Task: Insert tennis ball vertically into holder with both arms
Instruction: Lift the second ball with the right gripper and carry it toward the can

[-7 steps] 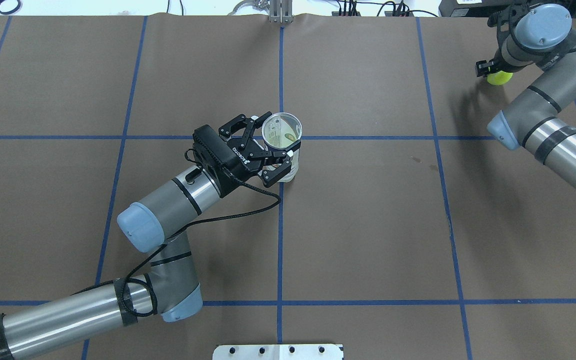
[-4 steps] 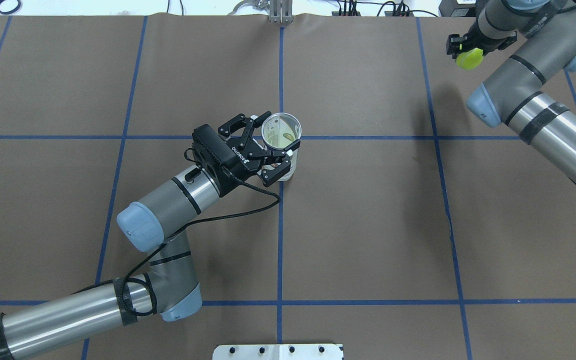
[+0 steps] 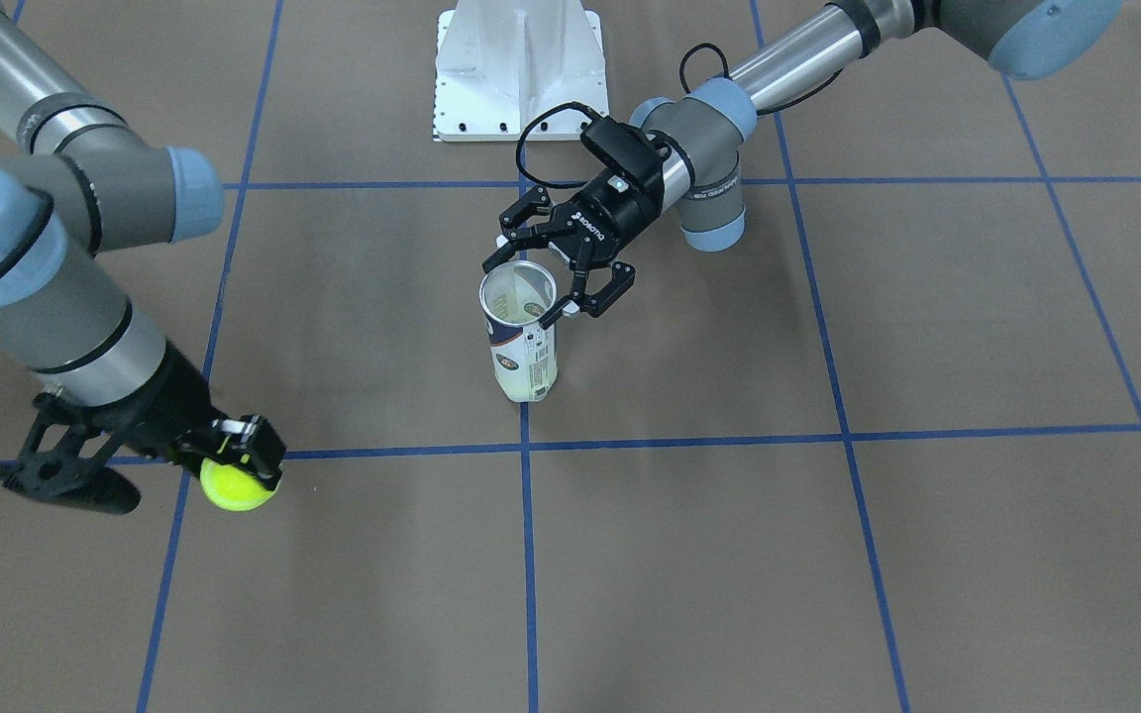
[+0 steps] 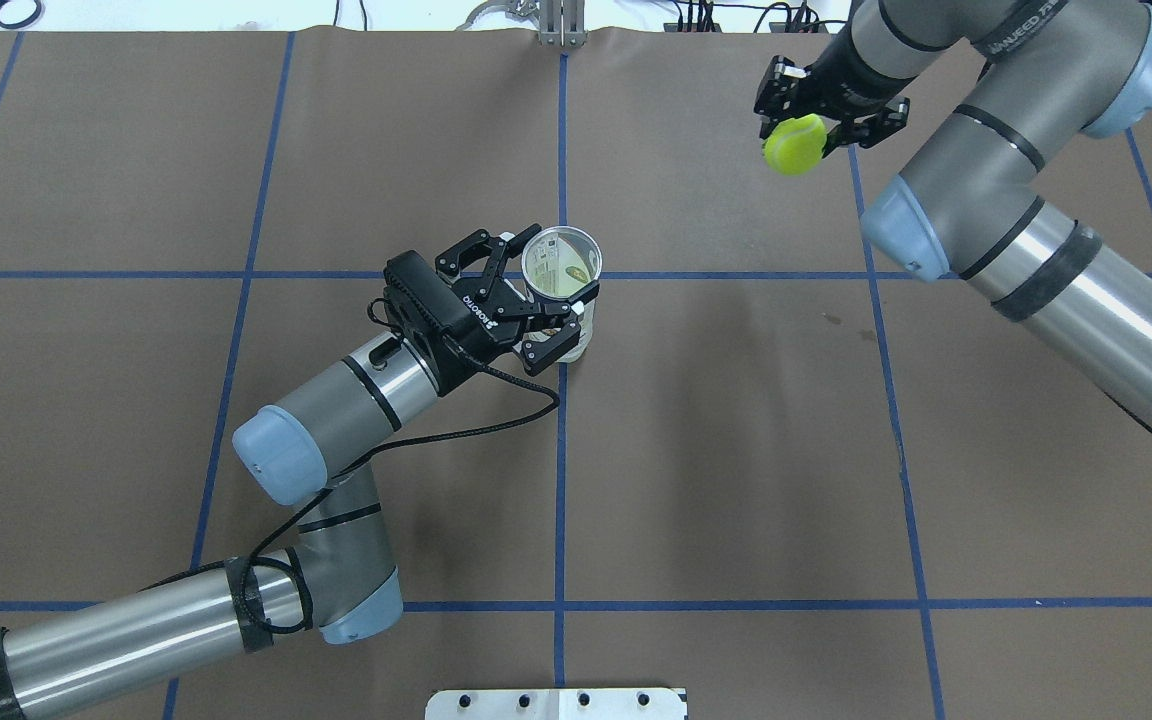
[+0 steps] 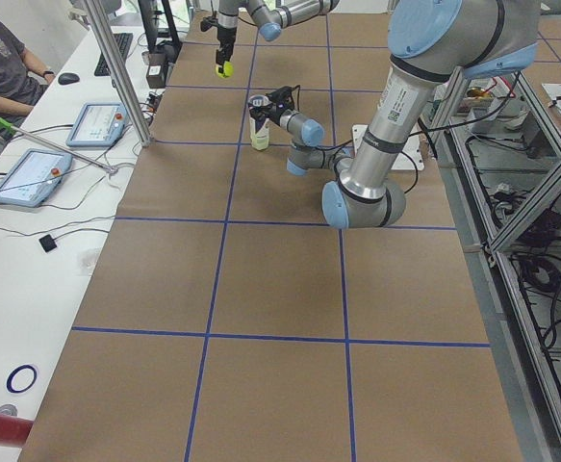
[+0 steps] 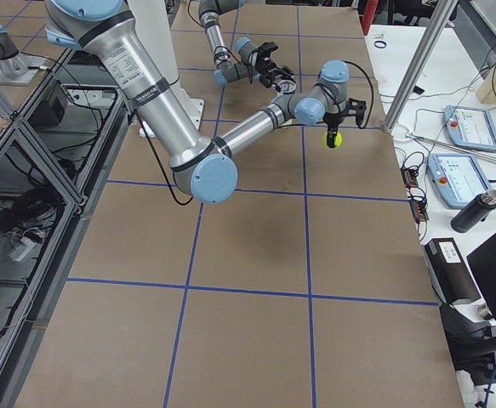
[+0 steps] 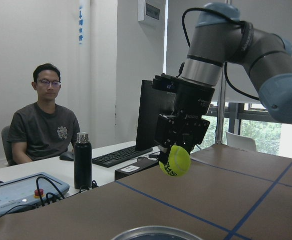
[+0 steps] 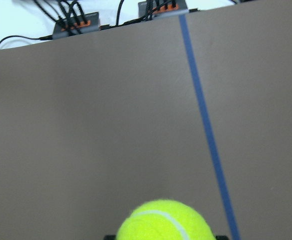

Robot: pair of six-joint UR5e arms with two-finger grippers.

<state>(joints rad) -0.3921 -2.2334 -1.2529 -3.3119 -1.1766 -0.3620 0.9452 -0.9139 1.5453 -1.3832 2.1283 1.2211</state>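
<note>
The holder, a clear can with a white and navy label, stands upright near the table's middle; it also shows in the front view. My left gripper has a finger on each side of the holder just below its rim and is shut on it. My right gripper is shut on a yellow-green tennis ball and holds it above the table, far right of and beyond the holder. The ball also shows in the left wrist view and the right wrist view. The holder's inside looks empty.
The white metal base sits at the robot's side of the table. Blue tape lines cross the brown mat. An operator sits at a side desk with a black bottle, a keyboard and tablets. Cables run along the table's far edge.
My right arm has lifted the ball and swung it leftward from the far right edge toward the table's middle. The left arm and the holder have not moved.
</note>
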